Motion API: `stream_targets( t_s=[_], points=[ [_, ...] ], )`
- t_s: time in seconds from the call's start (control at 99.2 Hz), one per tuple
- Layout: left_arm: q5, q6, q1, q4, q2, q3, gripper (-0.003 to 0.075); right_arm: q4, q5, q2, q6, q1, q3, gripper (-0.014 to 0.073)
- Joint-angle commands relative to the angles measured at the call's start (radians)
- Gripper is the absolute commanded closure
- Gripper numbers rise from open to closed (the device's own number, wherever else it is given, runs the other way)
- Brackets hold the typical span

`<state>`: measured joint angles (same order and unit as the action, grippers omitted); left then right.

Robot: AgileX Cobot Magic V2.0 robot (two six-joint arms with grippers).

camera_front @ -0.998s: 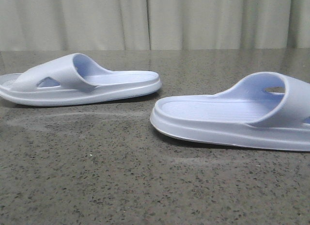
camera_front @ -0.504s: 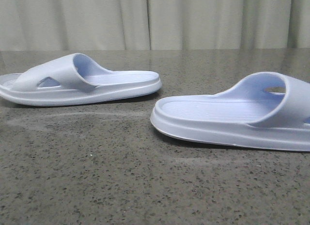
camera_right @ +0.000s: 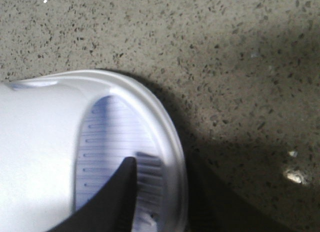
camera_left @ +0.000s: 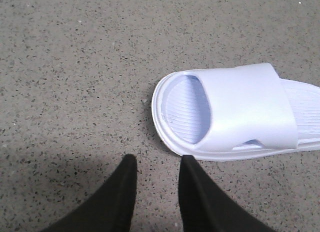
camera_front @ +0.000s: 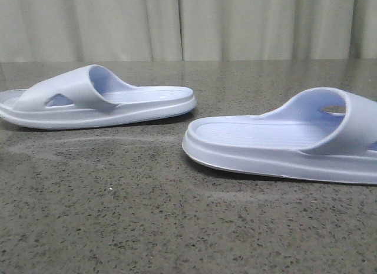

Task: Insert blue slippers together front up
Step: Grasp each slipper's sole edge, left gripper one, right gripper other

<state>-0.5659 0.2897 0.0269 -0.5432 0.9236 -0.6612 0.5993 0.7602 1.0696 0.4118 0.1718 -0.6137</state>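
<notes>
Two blue slippers, soles down on the speckled stone surface, well apart: left slipper farther back on the left, right slipper nearer on the right, heel ends facing each other. Right gripper sits at the toe rim of its slipper, one finger over the ribbed footbed, the other dark and blurred outside the rim; jaws apart, straddling the edge, not visibly pinching. Left gripper hovers above bare surface just beside the other slipper's toe, jaws apart, empty. Risk: a thin rim grip could let the foam flex and slip, or tilt the slipper on lifting.
</notes>
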Motion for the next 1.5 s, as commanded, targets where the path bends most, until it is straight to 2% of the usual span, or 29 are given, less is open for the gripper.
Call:
stream_targets(
  t_s=[0.0,0.101,0.383,0.635,1.079,1.492],
  points=[
    [0.043,0.001,-0.002,-0.031,-0.003,-0.036,0.0545,0.031,-0.010,-0.007,0.021,0.008,-0.030,0.0571],
    [0.046,0.001,-0.002,-0.038,0.001,-0.036,0.0545,0.031,-0.010,-0.007,0.023,0.008,-0.030,0.0700],
    [0.066,0.003,-0.002,-0.085,0.104,-0.036,0.0545,0.041,-0.036,-0.016,0.023,0.008,-0.051,0.0701],
    [0.066,0.079,-0.002,-0.169,0.229,-0.092,0.0545,0.048,-0.034,-0.021,0.023,0.008,-0.100,0.0701],
    [-0.074,0.163,-0.002,-0.251,0.440,-0.267,0.0545,0.048,-0.038,-0.021,0.041,0.008,-0.102,0.0701],
    [-0.059,0.212,-0.002,-0.249,0.490,-0.269,0.0534,0.048,-0.038,-0.019,0.041,0.008,-0.102,0.0701]
  ],
)
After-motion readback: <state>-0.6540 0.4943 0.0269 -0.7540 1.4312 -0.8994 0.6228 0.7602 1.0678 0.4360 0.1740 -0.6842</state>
